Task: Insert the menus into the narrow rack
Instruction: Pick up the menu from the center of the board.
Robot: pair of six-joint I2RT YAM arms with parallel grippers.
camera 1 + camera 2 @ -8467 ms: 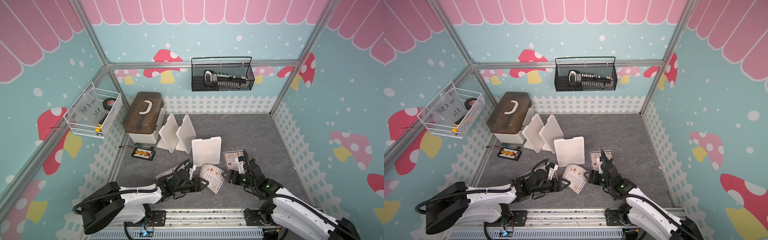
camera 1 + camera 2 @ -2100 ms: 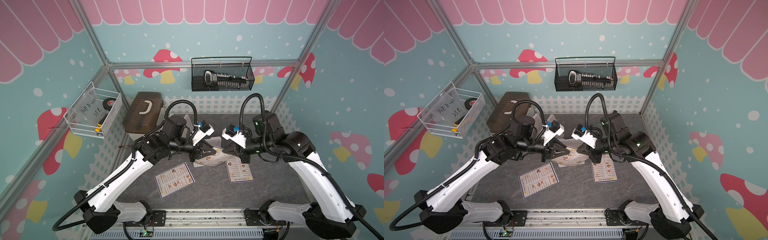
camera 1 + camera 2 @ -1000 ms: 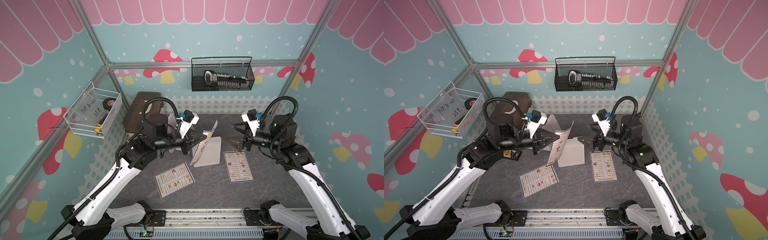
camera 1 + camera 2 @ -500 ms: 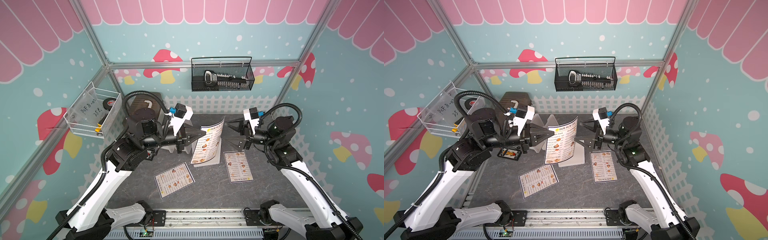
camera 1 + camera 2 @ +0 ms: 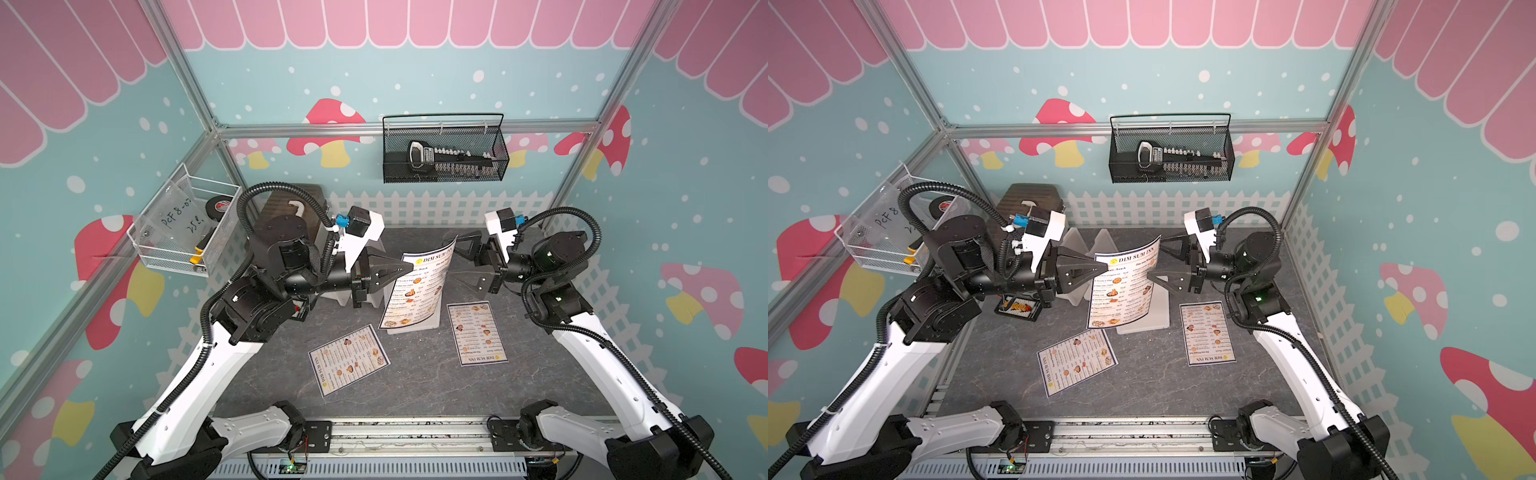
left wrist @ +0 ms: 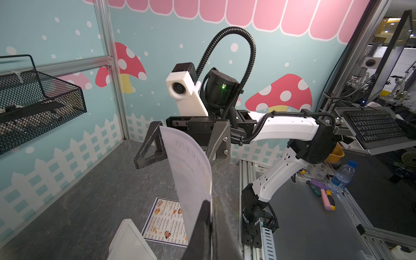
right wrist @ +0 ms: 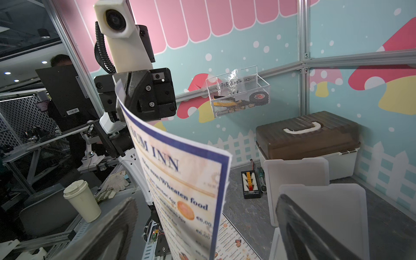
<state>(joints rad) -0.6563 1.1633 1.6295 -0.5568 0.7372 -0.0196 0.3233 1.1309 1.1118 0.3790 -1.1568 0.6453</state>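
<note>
Hanging menu [image 5: 417, 286] [image 5: 1125, 286]: raised upright over the middle of the table, slightly bowed, with the "DIM SUM INN" heading at the top and the printed face toward 6 o'clock.
Left gripper [image 5: 405, 270] [image 5: 1100, 268]: reaches in from 9 o'clock and is clenched on the 9 o'clock edge of the sheet.
Right gripper [image 5: 457, 262] [image 5: 1156, 259]: reaches in from 3 o'clock, released. Its jaws are spread with the sheet's 3 o'clock edge between them. Whether a finger touches the sheet cannot be told.
Rack [image 5: 1162, 309] [image 7: 297, 177]: white upright panels standing on the table just behind the sheet, running toward 11 o'clock.
Skewed menu [image 5: 348, 359] [image 5: 1077, 361]: lies flat and face up at 7 o'clock of the raised sheet, turned at an angle.
Straight menu [image 5: 477, 332] [image 5: 1207, 334]: lies flat and face up at 4 o'clock of the raised sheet, below the right gripper, with its heading toward 6 o'clock.
Table [image 5: 415, 386]: dark grey with a stone pattern.
Brown-lidded box [image 5: 307, 195]: sits in the 11 o'clock corner, partly hidden by the left arm.
Black mesh basket [image 5: 444, 153]: hangs on the back wall at 12 o'clock.
White wire basket [image 5: 183, 228]: hangs on the side wall at 10 o'clock.
</note>
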